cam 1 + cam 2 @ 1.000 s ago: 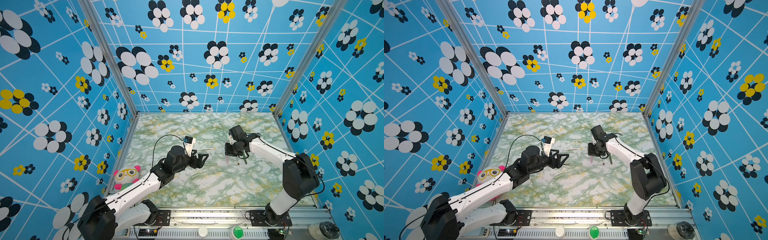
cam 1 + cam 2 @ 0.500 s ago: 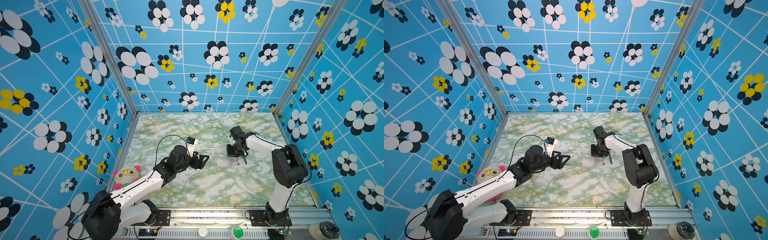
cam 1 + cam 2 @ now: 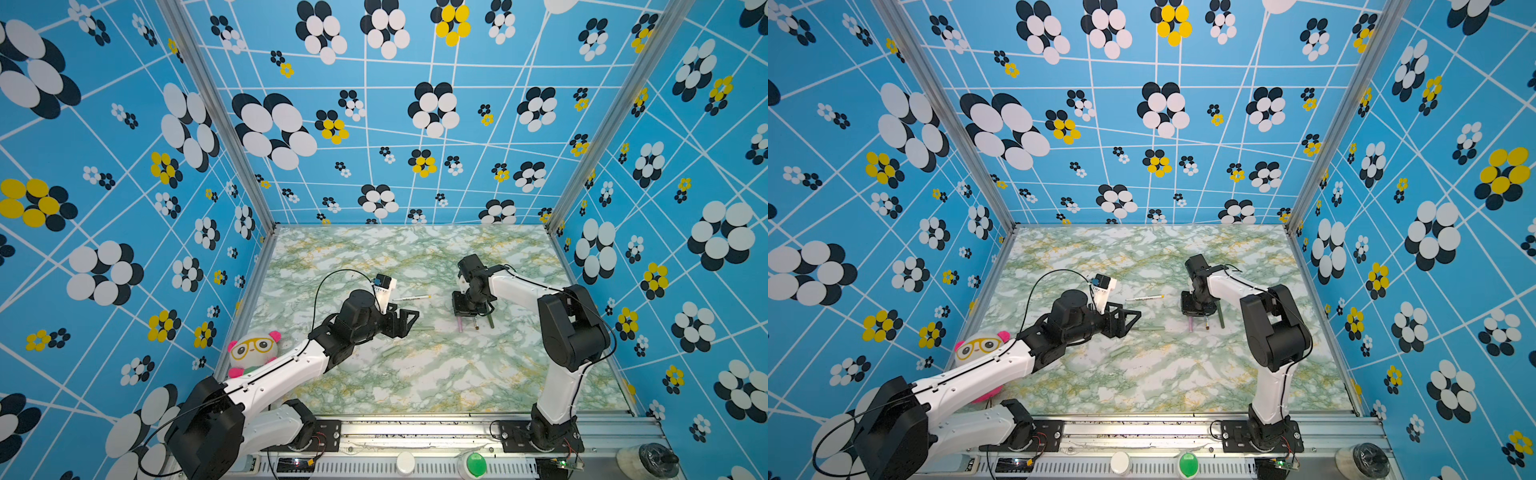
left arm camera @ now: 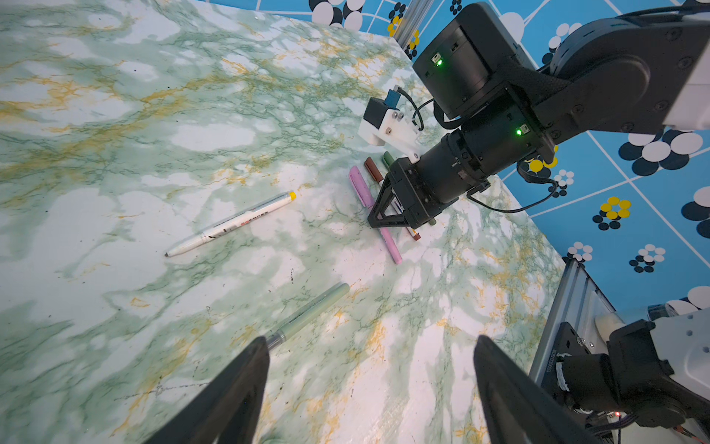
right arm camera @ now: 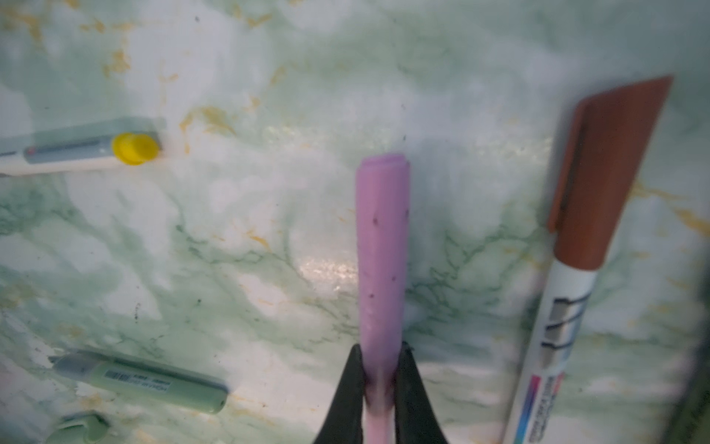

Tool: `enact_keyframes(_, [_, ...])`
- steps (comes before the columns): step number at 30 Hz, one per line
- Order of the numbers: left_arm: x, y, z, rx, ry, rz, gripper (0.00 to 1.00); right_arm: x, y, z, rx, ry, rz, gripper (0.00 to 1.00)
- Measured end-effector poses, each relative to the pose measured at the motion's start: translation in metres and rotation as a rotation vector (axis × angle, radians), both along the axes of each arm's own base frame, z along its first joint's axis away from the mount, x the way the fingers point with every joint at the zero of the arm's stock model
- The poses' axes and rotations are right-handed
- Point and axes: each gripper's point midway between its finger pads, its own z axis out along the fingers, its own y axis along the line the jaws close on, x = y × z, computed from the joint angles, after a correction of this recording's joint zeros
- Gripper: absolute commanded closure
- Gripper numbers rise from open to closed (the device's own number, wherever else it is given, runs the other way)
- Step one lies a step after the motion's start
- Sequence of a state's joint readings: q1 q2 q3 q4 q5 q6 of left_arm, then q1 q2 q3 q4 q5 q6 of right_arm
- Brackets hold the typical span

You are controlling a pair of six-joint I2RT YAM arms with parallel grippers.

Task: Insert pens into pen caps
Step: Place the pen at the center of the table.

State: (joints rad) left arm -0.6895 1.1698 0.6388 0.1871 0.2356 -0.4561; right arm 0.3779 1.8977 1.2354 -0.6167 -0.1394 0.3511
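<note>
Pinching the pink pen (image 5: 382,250) with my right gripper (image 5: 380,353), jaws closed tight; my left gripper (image 4: 370,340) gapes empty near the grey-green pen (image 4: 307,313).

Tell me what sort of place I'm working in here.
Probably a purpose-built robot test booth rather than a real workspace: blue flower-print walls box in a marble-print tabletop, and a slotted aluminium rail runs along its front edge.
</note>
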Motion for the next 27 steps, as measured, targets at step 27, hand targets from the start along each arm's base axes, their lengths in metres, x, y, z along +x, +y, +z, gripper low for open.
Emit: enact_keyframes(27, [0.0014, -0.0010, 0.0048, -0.006, -0.008, 0.001, 0.15, 0.0051, -0.0036, -0.0001, -0.024, -0.020, -0.006, 0.66])
